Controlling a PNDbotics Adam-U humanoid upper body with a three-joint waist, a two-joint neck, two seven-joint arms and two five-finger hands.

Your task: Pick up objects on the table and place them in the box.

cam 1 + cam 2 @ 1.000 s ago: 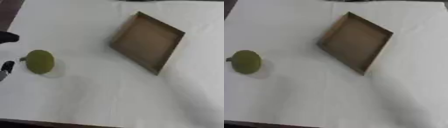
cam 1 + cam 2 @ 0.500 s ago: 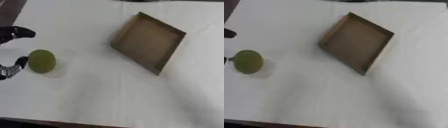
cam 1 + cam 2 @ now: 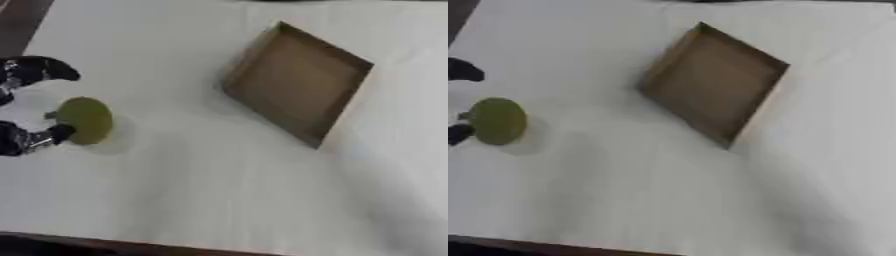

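A round green fruit (image 3: 84, 120) lies on the white table at the left. My left hand (image 3: 19, 106) comes in from the left edge and stands open around it. One fingertip (image 3: 58, 133) touches the fruit's near side, and another finger (image 3: 44, 68) arches above its far side. A brown cardboard box (image 3: 299, 88) lies open and turned at an angle at the upper middle, with nothing inside. My right hand shows in neither view.
The white table (image 3: 219, 190) spreads wide in front of and to the right of the fruit. Its near edge (image 3: 105, 244) runs along the bottom, and its left edge (image 3: 35, 20) at the upper left.
My left hand has reached further in from the left and now brackets the green fruit. The fruit and box have stayed where they were.
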